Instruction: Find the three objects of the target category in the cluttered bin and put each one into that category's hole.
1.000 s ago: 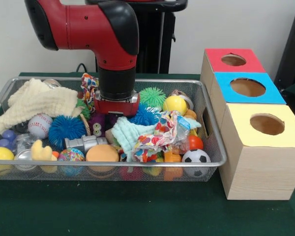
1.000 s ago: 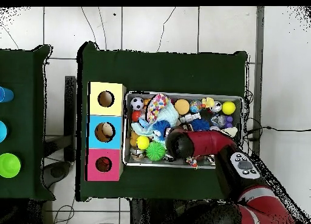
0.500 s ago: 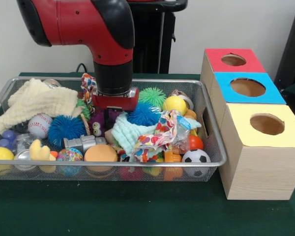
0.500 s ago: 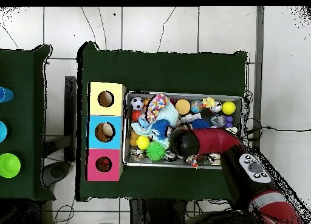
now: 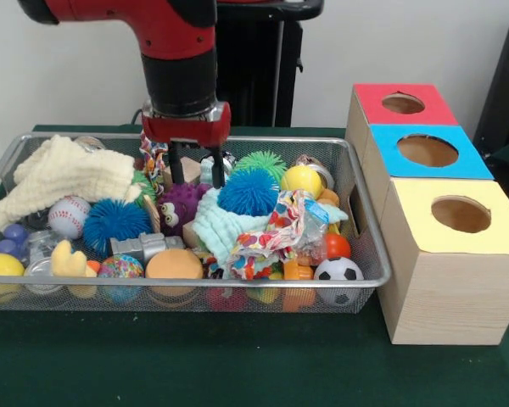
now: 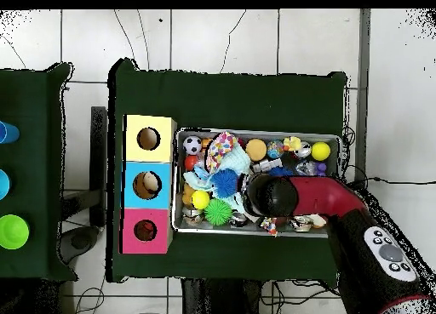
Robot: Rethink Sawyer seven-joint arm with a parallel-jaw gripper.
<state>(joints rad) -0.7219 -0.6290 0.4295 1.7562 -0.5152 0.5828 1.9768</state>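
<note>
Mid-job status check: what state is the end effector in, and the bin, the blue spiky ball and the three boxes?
End effector: open, empty, above the bin.
Wire bin: full, toys and cloths heaped.
Blue spiky ball: loose, resting on the teal cloth.
Blue box: something tan shows in its hole.
Red box: nothing visible in its hole.
Yellow box: nothing visible in its hole.

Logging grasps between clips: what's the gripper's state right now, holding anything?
Gripper: open, holding nothing; its fingers hang above the purple toy in the wire bin.
</note>
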